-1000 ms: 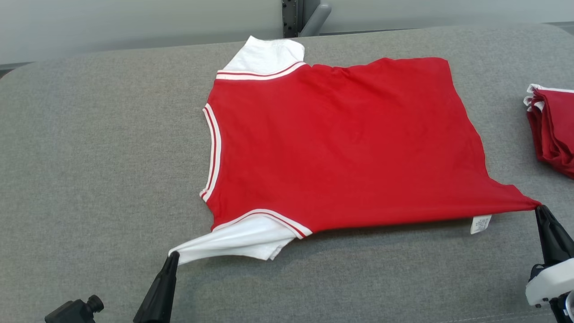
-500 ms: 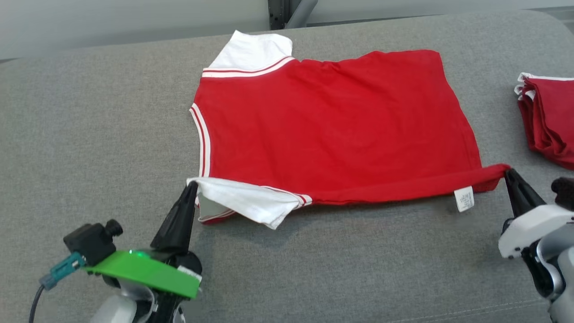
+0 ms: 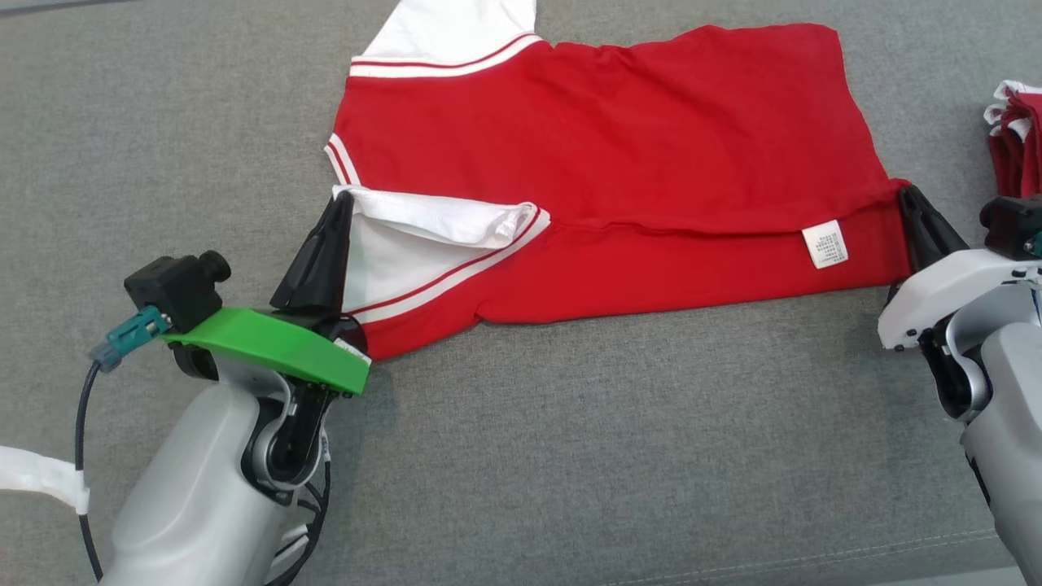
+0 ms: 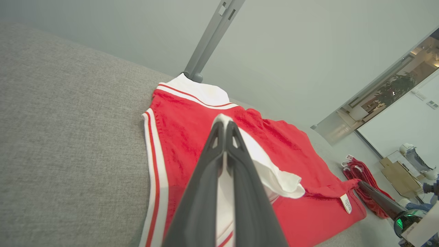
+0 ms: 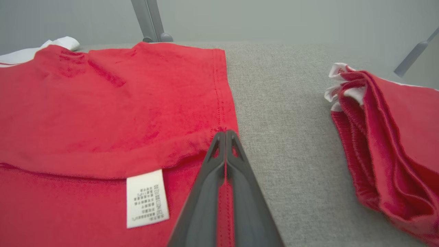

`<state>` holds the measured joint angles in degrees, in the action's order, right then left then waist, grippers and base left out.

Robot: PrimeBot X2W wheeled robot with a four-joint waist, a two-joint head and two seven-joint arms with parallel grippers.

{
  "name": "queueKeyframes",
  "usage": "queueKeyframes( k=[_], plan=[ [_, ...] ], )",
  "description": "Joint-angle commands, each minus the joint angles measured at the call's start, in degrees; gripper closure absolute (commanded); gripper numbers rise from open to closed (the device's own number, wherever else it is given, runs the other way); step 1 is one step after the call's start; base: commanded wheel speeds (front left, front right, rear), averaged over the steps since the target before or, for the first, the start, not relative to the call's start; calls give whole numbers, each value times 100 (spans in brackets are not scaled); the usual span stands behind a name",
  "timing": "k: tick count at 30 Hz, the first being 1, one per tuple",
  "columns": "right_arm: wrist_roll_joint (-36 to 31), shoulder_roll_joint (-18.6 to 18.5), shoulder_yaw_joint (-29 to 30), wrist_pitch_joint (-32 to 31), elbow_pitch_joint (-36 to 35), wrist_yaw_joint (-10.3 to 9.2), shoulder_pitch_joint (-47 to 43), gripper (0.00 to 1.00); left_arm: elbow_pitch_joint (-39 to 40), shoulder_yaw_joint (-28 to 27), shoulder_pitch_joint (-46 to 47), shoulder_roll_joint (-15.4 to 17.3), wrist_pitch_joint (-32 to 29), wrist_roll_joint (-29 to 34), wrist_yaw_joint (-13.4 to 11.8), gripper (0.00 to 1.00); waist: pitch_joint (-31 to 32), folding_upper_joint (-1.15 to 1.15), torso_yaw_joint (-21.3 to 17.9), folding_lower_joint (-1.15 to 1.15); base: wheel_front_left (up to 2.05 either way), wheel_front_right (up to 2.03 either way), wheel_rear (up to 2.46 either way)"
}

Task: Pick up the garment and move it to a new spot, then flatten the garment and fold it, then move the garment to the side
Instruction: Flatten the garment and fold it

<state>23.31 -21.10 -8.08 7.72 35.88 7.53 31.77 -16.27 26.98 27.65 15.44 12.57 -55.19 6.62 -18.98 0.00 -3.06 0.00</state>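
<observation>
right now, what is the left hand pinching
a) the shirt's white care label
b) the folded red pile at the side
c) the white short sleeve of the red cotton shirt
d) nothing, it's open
c: the left hand is shut on the edge of the white short sleeve of the red cotton shirt, while the right hand pinches the red hem corner.

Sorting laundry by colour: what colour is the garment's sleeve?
White sleeve, red-striped trim; clearest in the head view.

Folded red pile point(image 3: 1017, 142), grey cushion point(image 3: 570, 448)
</observation>
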Motion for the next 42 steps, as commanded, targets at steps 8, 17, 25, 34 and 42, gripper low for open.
queueKeyframes(
  k=[8, 17, 25, 34, 42],
  plan=[
    [-55, 38, -319, 531, 731, -9, 485, 0, -948, 80, 496, -167, 167, 76, 82, 0, -210, 0, -37, 0, 0, 0, 0],
    [-69, 30, 245, 748, -71, -9, -484, 0, -740, -221, -536, -278, 256, -81, 40, 0, 265, 0, -41, 0, 0, 0, 0],
    [-129, 296, 672, 748, -629, -9, -1362, 0, -392, -162, -1452, -455, -264, -552, -420, 0, 426, 0, -90, 0, 0, 0, 0],
    [1, 442, 396, 749, -402, -9, -1162, 0, -723, -229, -1124, -403, -544, -581, -830, 39, 273, 0, -204, 0, 0, 0, 0],
    [534, 473, 83, 749, 236, -9, -863, 0, -916, -212, -1042, -437, -418, -509, -824, 100, 242, 0, -177, 0, 0, 0, 0]
  ],
)
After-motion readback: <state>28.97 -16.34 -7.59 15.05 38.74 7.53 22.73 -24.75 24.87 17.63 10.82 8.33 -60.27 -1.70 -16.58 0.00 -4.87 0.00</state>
